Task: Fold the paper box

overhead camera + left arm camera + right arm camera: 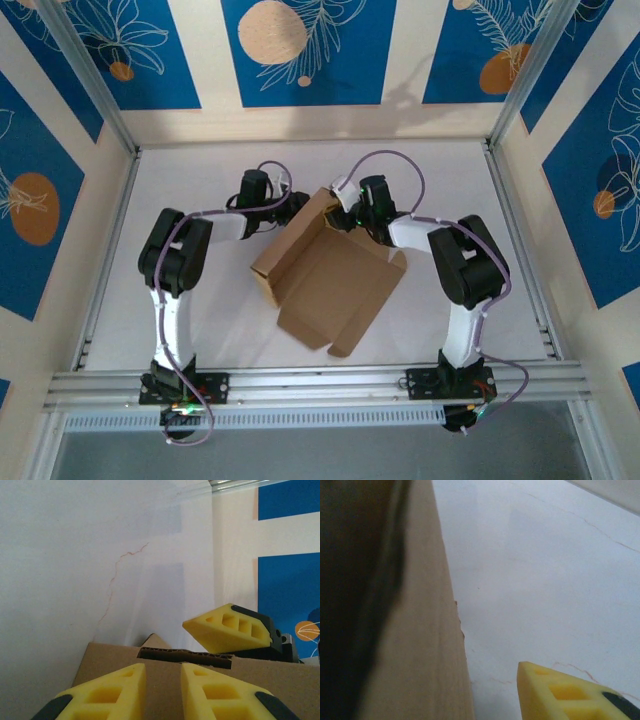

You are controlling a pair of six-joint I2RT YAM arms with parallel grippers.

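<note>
Bench: white flat bench (230,335), the largest thing I see from above.
Box: plain brown cardboard die-cut box (330,275) at mid-bench between the two arms. It is part folded, with its far-left wall raised and its near panel lying flat.
Left tool (293,207): at the box's far-left corner. On its wrist camera the yellow fingers (105,695) stand narrowly apart against the cardboard face, and I see nothing pinched.
Right tool (352,215): at the box's far edge. One yellow finger (570,692) is outside the wall (420,645). The tool is at least part open; I cannot tell its exact opening or whether that is changing.
</note>
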